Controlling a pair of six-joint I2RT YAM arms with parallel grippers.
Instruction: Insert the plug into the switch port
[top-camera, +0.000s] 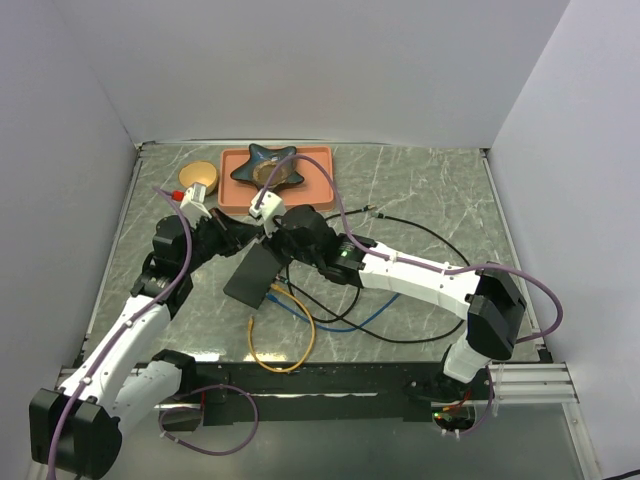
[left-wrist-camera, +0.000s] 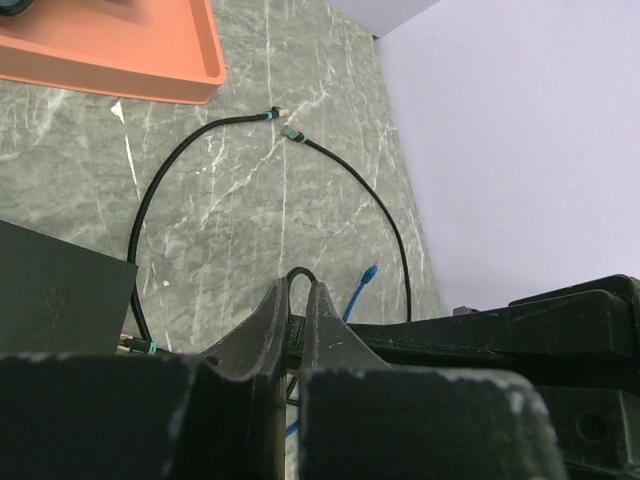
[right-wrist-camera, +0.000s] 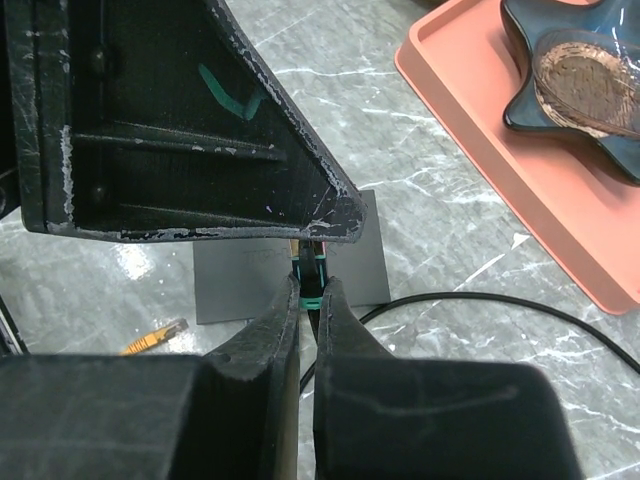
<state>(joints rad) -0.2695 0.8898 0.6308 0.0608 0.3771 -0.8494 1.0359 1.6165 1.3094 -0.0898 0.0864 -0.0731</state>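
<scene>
The switch port (top-camera: 255, 278) is a flat black box lying on the marble table, also seen in the left wrist view (left-wrist-camera: 50, 290) and the right wrist view (right-wrist-camera: 240, 285). Above its far end my two grippers meet. My right gripper (right-wrist-camera: 310, 290) is shut on a black plug with teal bands (right-wrist-camera: 311, 272), held above the box. My left gripper (left-wrist-camera: 297, 292) is shut on the front end of the same plug, and a loop of black cable (left-wrist-camera: 300, 271) arches over its fingertips. In the top view, left gripper (top-camera: 250, 235) and right gripper (top-camera: 274, 233) touch tip to tip.
An orange-pink tray (top-camera: 320, 165) holding a dark star-shaped dish (top-camera: 272, 165) stands at the back, with a round wooden bowl (top-camera: 200, 177) to its left. Loose black (top-camera: 440, 240), blue (top-camera: 340, 325) and orange (top-camera: 285, 365) cables lie right of and in front of the box. Another teal-banded plug (left-wrist-camera: 140, 348) lies by the box's edge.
</scene>
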